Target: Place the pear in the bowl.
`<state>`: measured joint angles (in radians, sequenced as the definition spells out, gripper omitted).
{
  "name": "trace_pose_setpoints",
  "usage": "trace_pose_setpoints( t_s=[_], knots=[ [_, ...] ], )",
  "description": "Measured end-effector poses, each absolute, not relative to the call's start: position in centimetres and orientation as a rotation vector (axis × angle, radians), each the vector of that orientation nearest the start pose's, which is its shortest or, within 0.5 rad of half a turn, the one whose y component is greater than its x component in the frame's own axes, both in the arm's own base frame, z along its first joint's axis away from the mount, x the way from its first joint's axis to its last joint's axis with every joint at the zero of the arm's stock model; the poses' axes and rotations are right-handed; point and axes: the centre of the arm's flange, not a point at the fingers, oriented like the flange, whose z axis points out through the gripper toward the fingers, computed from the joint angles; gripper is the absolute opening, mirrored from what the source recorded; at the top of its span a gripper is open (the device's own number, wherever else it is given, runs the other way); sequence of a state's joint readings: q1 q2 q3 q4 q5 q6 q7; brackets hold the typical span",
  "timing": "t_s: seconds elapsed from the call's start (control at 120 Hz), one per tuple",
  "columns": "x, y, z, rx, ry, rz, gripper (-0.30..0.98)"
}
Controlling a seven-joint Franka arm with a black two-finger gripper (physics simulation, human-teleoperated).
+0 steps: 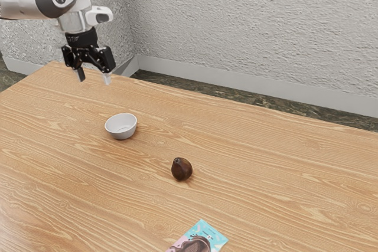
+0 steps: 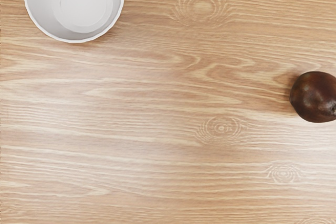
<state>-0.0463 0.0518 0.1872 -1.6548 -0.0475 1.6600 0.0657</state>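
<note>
High above the table at the exterior view's upper left hangs my gripper point(image 1: 93, 77), its two fingers spread apart with nothing between them. The small white bowl point(image 1: 121, 127) stands upright on the table, lower than the gripper and a little to the exterior view's right of it; its inside looks bare. A dark brown pear point(image 1: 182, 169) rests on the wood, apart from the bowl, farther toward the exterior view's right. In the wrist view the bowl point(image 2: 84, 6) and the pear point(image 2: 315, 97) lie well apart, the pear partly cut off by the edge.
A blue and pink package point(image 1: 198, 239) lies flat on the wooden table point(image 1: 266, 163) at the exterior view's lower edge, in front of the pear. A grey textured wall point(image 1: 248, 28) rises behind the table's far edge.
</note>
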Motion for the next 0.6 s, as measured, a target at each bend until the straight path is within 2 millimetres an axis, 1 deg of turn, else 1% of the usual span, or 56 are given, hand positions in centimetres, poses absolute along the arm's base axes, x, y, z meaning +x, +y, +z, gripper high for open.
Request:
trace_pose_setpoints(
  t_s=[0.075,0.142,0.192,0.225,0.258,0.342,0.433,0.533,0.6],
  knots=[
    [57.0,6.9,56.4,-3.172,-0.112,0.052,0.67],
    [57.3,6.6,56.1,-3.165,-0.102,0.052,0.67],
    [57.8,6.3,55.1,-3.158,-0.100,0.071,0.67],
    [58.3,5.7,54.2,-3.148,-0.091,0.086,0.67],
    [58.7,4.4,53.5,-3.139,-0.068,0.095,0.67],
    [59.2,0.0,51.4,-3.124,0.016,0.113,0.67],
    [60.0,-4.2,48.2,-3.101,0.054,0.144,0.67],
    [60.6,-8.0,45.5,-3.081,0.045,0.159,0.67],
    [61.1,-9.9,43.4,-3.069,0.024,0.163,0.67]
  ],
)
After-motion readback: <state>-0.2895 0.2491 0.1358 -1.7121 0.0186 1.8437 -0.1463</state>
